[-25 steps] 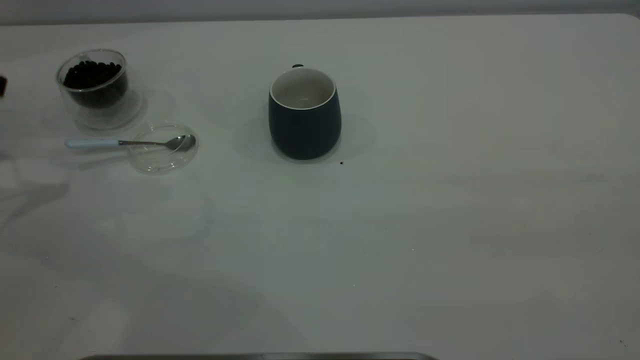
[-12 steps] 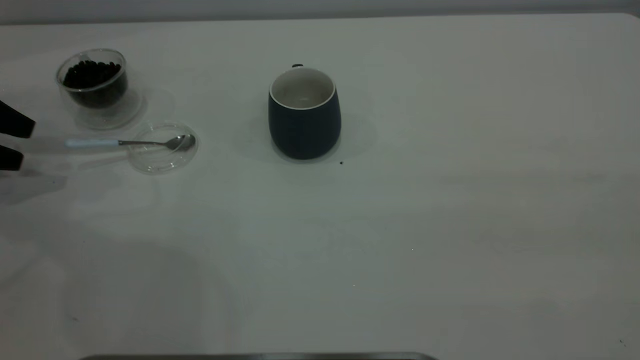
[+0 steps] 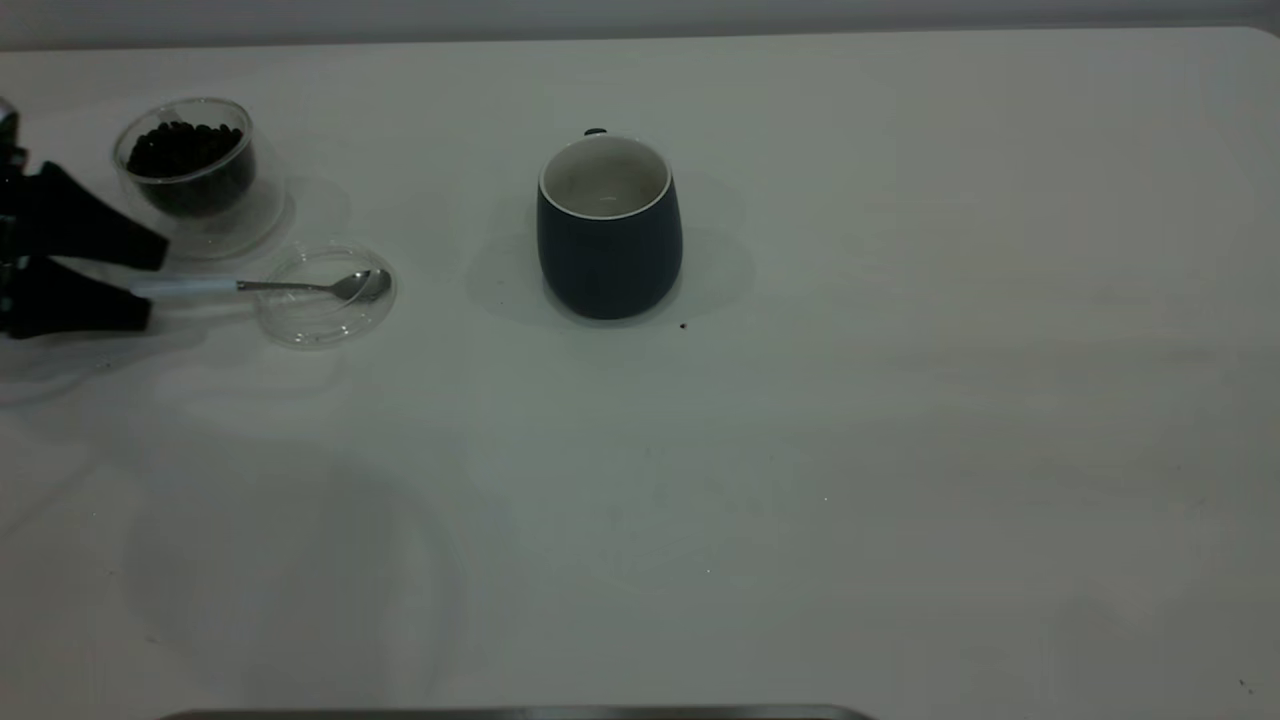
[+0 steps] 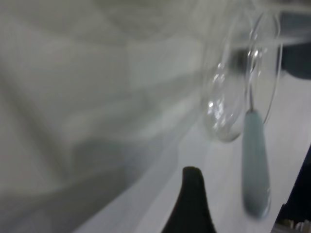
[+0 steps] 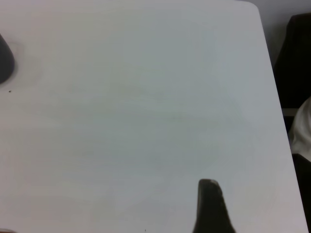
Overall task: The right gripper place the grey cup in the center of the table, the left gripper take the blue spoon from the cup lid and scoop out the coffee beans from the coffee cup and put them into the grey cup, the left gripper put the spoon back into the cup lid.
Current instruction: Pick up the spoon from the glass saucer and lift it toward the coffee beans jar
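The grey cup [image 3: 610,250] stands upright and empty at mid-table; its edge shows in the right wrist view [image 5: 5,63]. The coffee cup [image 3: 190,195], holding coffee beans [image 3: 185,150], stands at the far left. In front of it the cup lid [image 3: 325,318] lies flat with the blue spoon [image 3: 200,287] across it, bowl in the lid and handle pointing left. My left gripper [image 3: 157,287] is open, with one jaw on each side of the handle's end, which shows in the left wrist view [image 4: 255,170]. My right gripper [image 5: 257,204] is open and empty over bare table, outside the exterior view.
The white table [image 3: 800,450] carries a small dark speck [image 3: 683,325] just right of the grey cup's base. The table's right edge and corner [image 5: 269,63] show in the right wrist view, with dark objects beyond it.
My left gripper has come in from the left edge and moved right until its open jaws straddle the end of the spoon handle. The cups, lid and spoon have not moved.
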`<action>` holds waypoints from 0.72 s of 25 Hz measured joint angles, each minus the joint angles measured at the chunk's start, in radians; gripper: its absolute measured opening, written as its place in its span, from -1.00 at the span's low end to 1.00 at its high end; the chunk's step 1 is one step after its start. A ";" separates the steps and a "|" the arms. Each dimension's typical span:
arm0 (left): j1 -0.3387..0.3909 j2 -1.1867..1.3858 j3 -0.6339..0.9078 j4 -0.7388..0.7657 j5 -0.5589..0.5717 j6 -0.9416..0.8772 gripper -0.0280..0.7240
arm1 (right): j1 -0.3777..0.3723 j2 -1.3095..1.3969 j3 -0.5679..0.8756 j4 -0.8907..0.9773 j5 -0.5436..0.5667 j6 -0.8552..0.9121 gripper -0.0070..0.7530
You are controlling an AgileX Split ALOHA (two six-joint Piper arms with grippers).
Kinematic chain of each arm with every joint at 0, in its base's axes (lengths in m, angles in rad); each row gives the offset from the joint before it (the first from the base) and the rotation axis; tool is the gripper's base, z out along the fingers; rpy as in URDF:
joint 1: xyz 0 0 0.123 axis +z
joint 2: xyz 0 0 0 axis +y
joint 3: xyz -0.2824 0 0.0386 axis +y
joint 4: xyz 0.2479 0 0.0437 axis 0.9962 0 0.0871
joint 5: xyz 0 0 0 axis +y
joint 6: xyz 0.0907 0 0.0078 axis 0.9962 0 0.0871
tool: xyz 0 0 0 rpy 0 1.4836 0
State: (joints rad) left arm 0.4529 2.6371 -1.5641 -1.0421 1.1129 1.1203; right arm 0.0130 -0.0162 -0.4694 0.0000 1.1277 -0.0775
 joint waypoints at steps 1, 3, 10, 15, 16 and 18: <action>-0.009 0.004 0.000 -0.012 -0.001 0.000 0.95 | 0.000 0.000 0.000 0.000 0.000 0.000 0.23; -0.024 0.010 0.000 -0.030 -0.001 0.001 0.94 | 0.000 0.000 0.000 0.000 0.000 0.000 0.23; -0.052 0.023 0.000 -0.053 -0.001 0.002 0.86 | 0.000 0.000 0.000 0.000 0.000 0.000 0.23; -0.054 0.023 0.000 -0.054 -0.002 0.002 0.54 | 0.000 0.000 0.000 0.000 0.000 0.000 0.23; -0.055 0.023 0.000 -0.054 -0.002 0.002 0.44 | 0.000 0.000 0.000 0.000 0.000 0.000 0.23; -0.055 0.023 0.000 -0.054 -0.003 0.002 0.23 | 0.000 0.000 0.000 0.000 0.000 0.000 0.23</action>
State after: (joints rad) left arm 0.3980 2.6602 -1.5643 -1.0959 1.1098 1.1218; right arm 0.0130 -0.0162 -0.4694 0.0000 1.1277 -0.0775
